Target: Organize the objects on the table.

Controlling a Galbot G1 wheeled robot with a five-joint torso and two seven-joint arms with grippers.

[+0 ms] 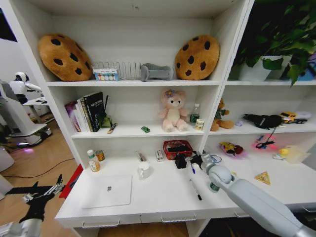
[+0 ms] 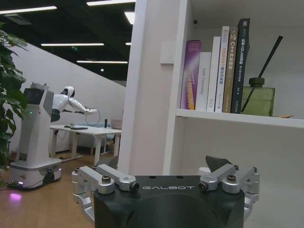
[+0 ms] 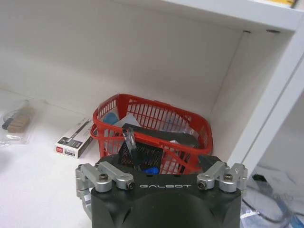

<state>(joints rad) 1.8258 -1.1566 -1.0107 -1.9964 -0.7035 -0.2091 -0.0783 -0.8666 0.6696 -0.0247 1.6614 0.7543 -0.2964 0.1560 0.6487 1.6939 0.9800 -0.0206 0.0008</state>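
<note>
"GALBOT" is printed on both wrists; the right gripper [image 1: 183, 161] hovers at the red basket [image 3: 151, 124], fingers opening and empty; a black marker [image 1: 196, 189] lies on the table [image 1: 163, 197]; the left gripper [image 1: 43, 193], beside the desk, cannot be judged.

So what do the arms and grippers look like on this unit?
The right arm has smooth light-grey shells with a rounded joint, ending in the black right gripper. The left gripper is black with silver metal linkages. Both wrist views show black housings lettered GALBOT.
</note>
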